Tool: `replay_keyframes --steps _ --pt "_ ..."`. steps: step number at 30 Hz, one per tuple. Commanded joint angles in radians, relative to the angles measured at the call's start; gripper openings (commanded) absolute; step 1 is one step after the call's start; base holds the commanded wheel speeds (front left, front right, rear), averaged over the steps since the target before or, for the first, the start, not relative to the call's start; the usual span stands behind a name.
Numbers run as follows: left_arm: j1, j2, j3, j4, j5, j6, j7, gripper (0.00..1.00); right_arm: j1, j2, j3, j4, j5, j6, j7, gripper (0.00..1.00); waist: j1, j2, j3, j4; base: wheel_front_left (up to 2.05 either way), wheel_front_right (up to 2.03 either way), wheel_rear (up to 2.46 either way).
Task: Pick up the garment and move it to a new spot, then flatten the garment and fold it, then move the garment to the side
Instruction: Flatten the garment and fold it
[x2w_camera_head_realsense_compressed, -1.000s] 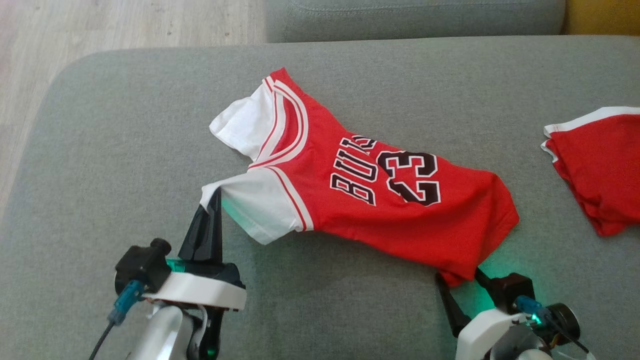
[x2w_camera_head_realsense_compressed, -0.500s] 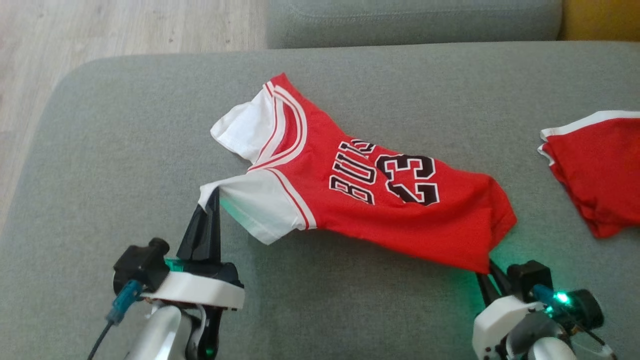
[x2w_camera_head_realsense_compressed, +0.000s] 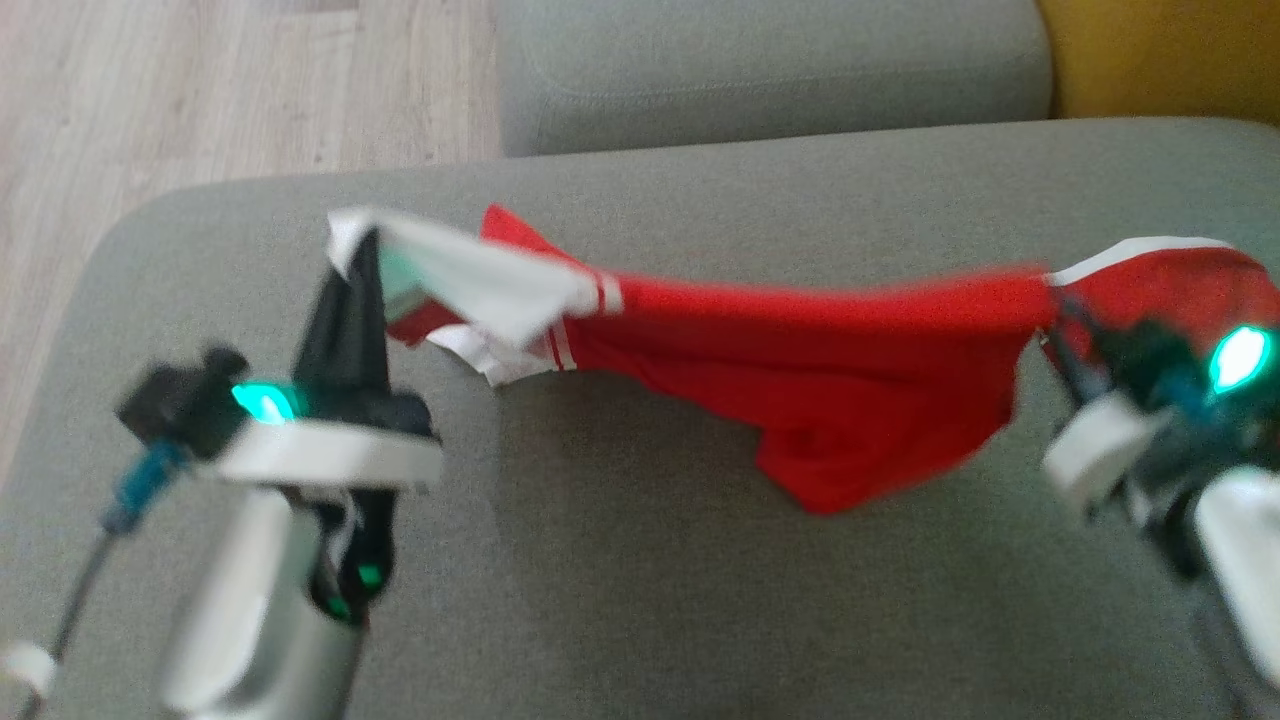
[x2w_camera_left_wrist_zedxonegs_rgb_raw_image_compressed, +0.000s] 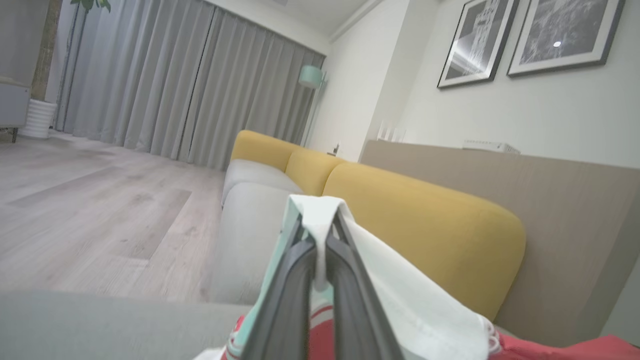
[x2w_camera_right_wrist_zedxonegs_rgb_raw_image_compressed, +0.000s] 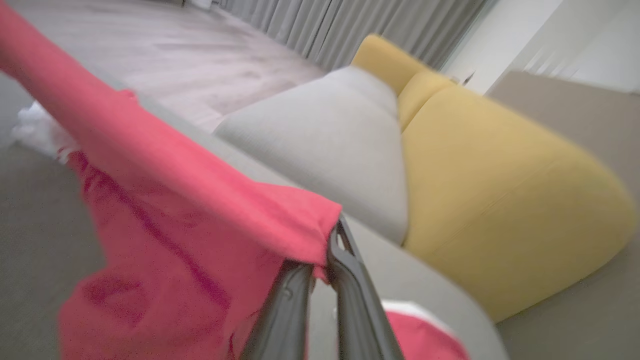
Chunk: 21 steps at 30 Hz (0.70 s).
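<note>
Hanging garment (x2w_camera_head_realsense_compressed: 800, 400) | left tool (x2w_camera_head_realsense_compressed: 362, 238) clamps its sleeve (x2w_camera_head_realsense_compressed: 480, 280) | right tool (x2w_camera_right_wrist_zedxonegs_rgb_raw_image_compressed: 325, 252) clamps opposite hem (x2w_camera_right_wrist_zedxonegs_rgb_raw_image_compressed: 295, 225)

Red jersey-style garment w/ white sleeves (x2w_camera_head_realsense_compressed: 820, 370) hangs over wide grey fabric seat cushion (x2w_camera_head_realsense_compressed: 620, 600), strung btwn L gripper (x2w_camera_head_realsense_compressed: 355, 245) at 9 o'clock & R gripper (x2w_camera_head_realsense_compressed: 1050, 310) at 3. Plain red white-edged cloth (x2w_camera_head_realsense_compressed: 1170, 275) on seat, just behind R gripper. Smaller grey cushion (x2w_camera_head_realsense_compressed: 760, 70) at 12, pale wood floor (x2w_camera_head_realsense_compressed: 200, 90) at 10.

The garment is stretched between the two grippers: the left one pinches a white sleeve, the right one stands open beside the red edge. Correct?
No: the right gripper is shut on the red edge of the garment, as the right wrist view shows. The left gripper does pinch the white sleeve.
</note>
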Motion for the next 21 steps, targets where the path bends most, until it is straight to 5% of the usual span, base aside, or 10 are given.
replay_keyframes --steps 1,5,11,21 --pt "-0.077 0.026 0.05 -0.045 -0.01 -0.002 0.008 0.0 -0.075 -0.041 0.02 -0.043 0.015 -0.001 0.006 0.0 0.0 0.0 -0.014 -0.006 0.0 0.0 0.0" --pt "-0.2 0.038 0.084 -0.077 -0.05 0.006 0.069 0.0 -0.266 -0.138 0.098 -0.036 0.074 -0.001 0.018 0.0 0.0 0.0 -0.031 -0.008 0.0 0.0 0.0" --pt "-0.34 0.062 0.126 -0.129 -0.063 0.032 0.111 0.0 -0.461 -0.175 0.139 0.005 0.12 -0.001 0.005 0.0 0.0 0.0 -0.049 -0.005 0.0 0.0 0.0" --pt "-0.216 0.144 0.134 -0.3 -0.094 0.065 0.271 0.0 -0.344 -0.256 0.164 -0.097 0.232 -0.001 0.128 0.0 0.0 0.0 -0.017 0.002 0.0 0.0 0.0"
